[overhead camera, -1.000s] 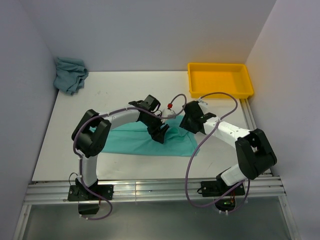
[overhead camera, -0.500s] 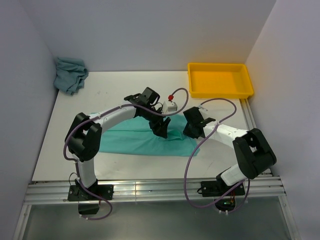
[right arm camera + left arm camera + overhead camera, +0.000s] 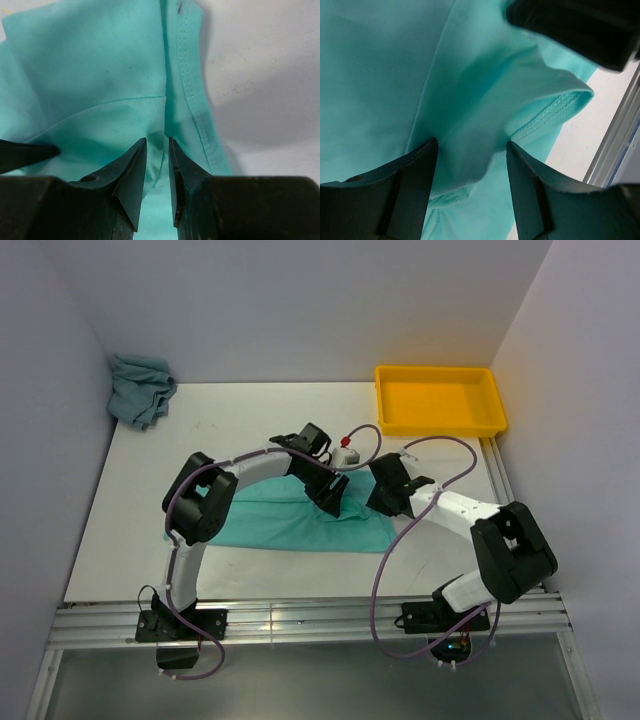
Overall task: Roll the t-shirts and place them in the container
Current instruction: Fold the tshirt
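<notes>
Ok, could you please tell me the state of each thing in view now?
mint t-shirt: laid out flat, folded lengthwise, bunched at its right end.
grey-teal t-shirt: crumpled in the far left corner, apart from both arms.
yellow tray: upright, in the far right corner.
left end effector: open, a fold of the mint t-shirt between its fingers.
right end effector: nearly closed over the mint t-shirt; grip unclear.

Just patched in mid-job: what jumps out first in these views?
The bright mint t-shirt lying flat mid-scene, both hands at its right end. The left hand stands open astride a raised fold; the right hand has its jaws nearly together at the hemmed edge, grip unclear. A crumpled grey-teal t-shirt sits back left, a yellow tray back right.
</notes>
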Robot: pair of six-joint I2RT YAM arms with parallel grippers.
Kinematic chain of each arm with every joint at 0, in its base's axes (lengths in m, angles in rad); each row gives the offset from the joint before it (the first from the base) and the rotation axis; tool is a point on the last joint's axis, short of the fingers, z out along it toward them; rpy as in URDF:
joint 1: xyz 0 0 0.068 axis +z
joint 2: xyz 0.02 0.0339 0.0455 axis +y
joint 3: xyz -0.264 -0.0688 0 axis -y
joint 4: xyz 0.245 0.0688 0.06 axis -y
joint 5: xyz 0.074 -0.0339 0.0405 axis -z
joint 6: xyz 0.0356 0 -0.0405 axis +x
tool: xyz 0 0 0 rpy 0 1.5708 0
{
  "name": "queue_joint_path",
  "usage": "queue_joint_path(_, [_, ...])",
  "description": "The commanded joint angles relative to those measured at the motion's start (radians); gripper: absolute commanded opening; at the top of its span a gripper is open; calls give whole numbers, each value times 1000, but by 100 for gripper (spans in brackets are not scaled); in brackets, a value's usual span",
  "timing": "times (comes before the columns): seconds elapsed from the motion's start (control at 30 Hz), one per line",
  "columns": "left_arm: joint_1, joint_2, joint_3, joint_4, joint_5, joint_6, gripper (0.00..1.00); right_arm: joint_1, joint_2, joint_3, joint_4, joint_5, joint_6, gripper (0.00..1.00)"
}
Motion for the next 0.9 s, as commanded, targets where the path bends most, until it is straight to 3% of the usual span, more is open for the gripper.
queue_joint_path(0.0, [-12, -25, -22, -13, -19, 17, 63, -16, -60, 40, -15, 18, -5, 32])
queue_joint_path(0.47, [-13, -44, -62, -57, -52, 80, 70, -41, -200, 43, 30, -98, 24, 31])
queue_joint_path(0.87, [-13, -62, -4, -77, 10, 52, 79, 3, -85, -31, 215, -195, 89, 25])
